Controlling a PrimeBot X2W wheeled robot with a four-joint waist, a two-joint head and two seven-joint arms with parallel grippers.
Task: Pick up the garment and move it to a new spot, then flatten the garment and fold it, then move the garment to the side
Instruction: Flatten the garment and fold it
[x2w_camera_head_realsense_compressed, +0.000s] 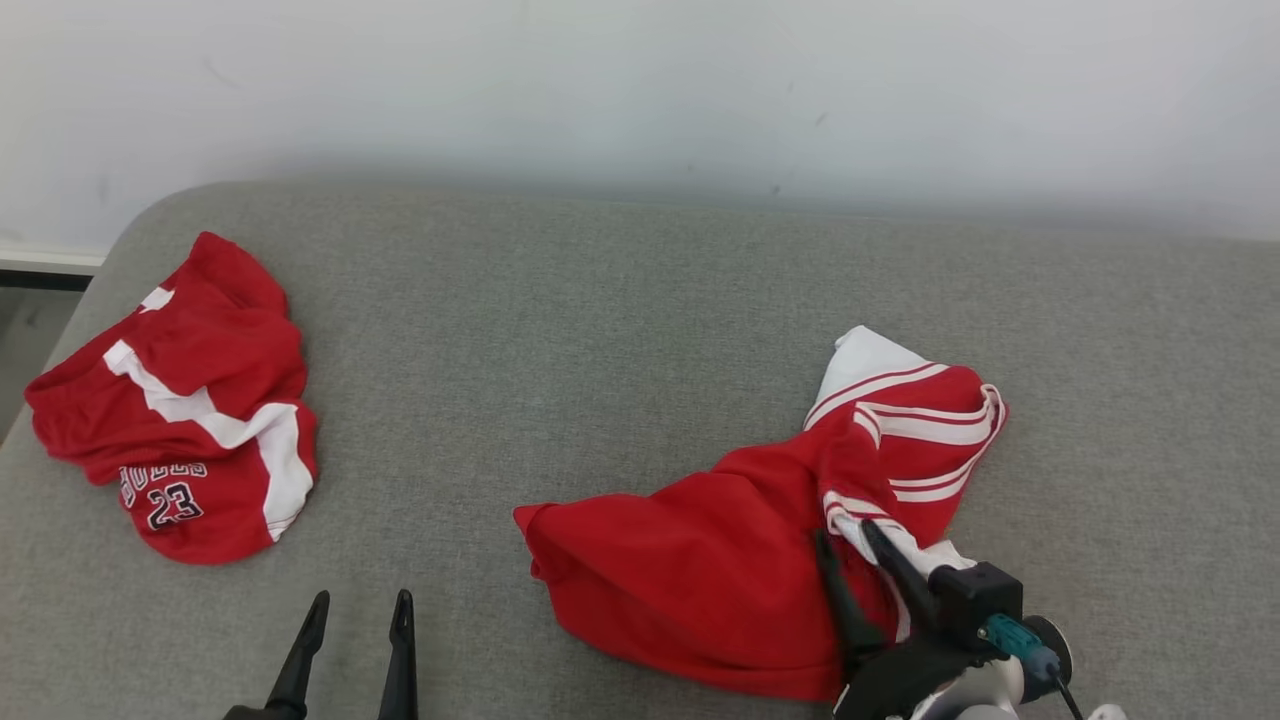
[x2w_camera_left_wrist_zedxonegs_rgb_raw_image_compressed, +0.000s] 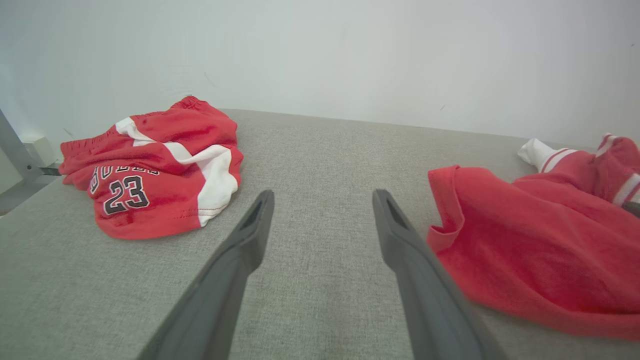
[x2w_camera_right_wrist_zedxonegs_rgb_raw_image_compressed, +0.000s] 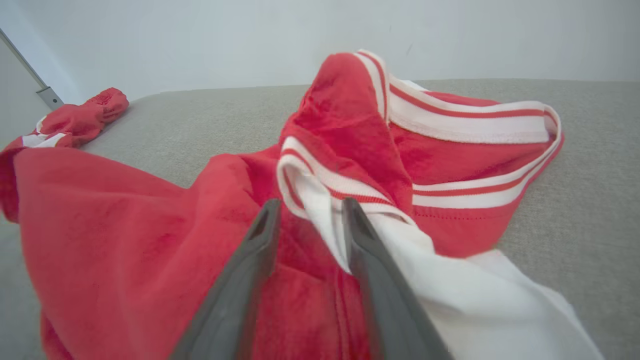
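While our left gripper (x2w_camera_head_realsense_compressed: 362, 597) hangs wide open and empty over the grey fabric surface (x2w_camera_head_realsense_compressed: 620, 330), our right gripper (x2w_camera_head_realsense_compressed: 845, 532) half closed astride a white-striped fold of the red garment (x2w_camera_head_realsense_compressed: 700, 570) at near right, grip unclear, red 23 shorts (x2w_camera_head_realsense_compressed: 190, 420) farther left, white wall (x2w_camera_head_realsense_compressed: 640, 80) beyond.

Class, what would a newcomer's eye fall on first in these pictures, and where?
Two bright red garments on the grey cushion: a crumpled striped jersey at the right, shorts numbered 23 at the far left. The right gripper rests its dark fingers on the jersey.
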